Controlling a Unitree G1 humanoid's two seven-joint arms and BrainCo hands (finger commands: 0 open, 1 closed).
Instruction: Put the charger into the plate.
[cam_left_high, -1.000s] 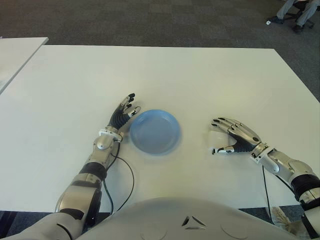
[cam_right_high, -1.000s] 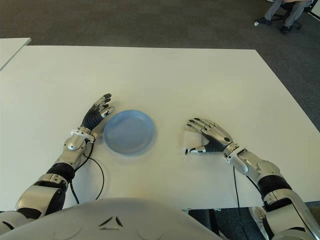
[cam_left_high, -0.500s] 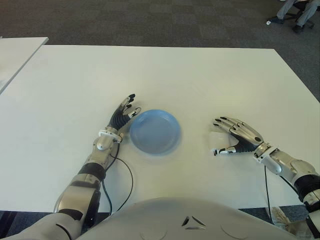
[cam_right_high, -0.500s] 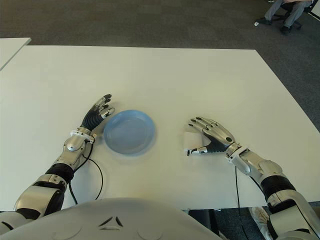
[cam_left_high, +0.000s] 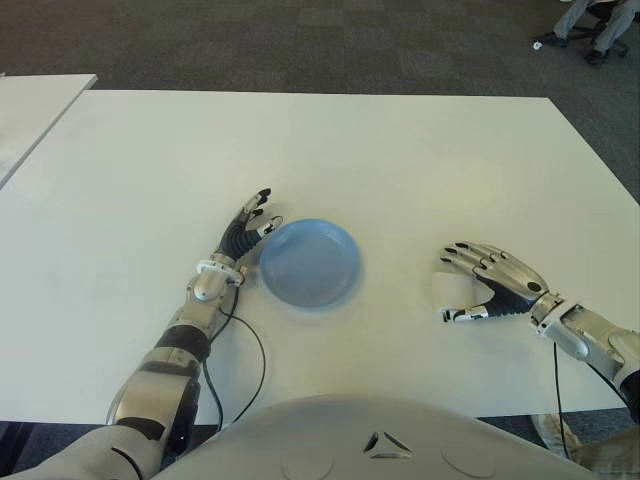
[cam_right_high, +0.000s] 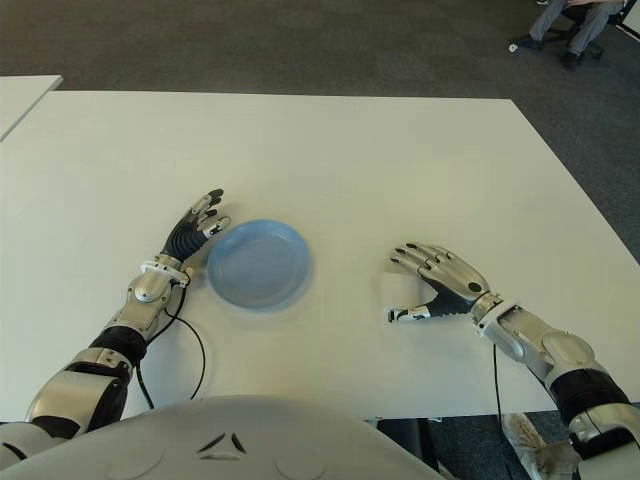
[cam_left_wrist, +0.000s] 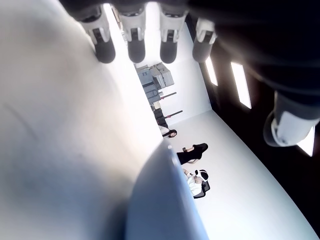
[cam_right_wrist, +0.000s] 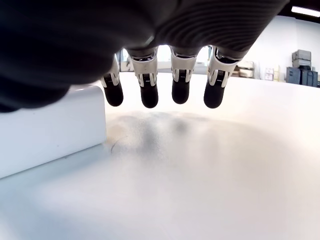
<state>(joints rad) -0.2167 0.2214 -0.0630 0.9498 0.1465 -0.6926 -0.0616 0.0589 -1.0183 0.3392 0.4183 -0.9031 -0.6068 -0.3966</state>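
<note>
A round blue plate (cam_left_high: 308, 263) lies on the white table (cam_left_high: 400, 160), slightly left of centre. The charger (cam_right_high: 404, 293), a small white block, lies on the table to the right of the plate. My right hand (cam_left_high: 462, 287) hovers at the charger's right side, fingers spread above it and thumb near its front; it holds nothing. In the right wrist view the charger (cam_right_wrist: 50, 131) shows as a white block beside the straight fingertips (cam_right_wrist: 180, 92). My left hand (cam_left_high: 245, 226) shows open beside the plate's left rim.
A second white table (cam_left_high: 35, 105) stands at the far left across a gap. Dark carpet lies beyond the far edge, with a seated person's legs and a chair (cam_left_high: 590, 25) at the back right. A black cable (cam_left_high: 255, 365) loops from my left forearm.
My right hand has slid to the right and a little toward me, away from the plate. The charger still shows by its palm. The left hand and the plate have not moved.
</note>
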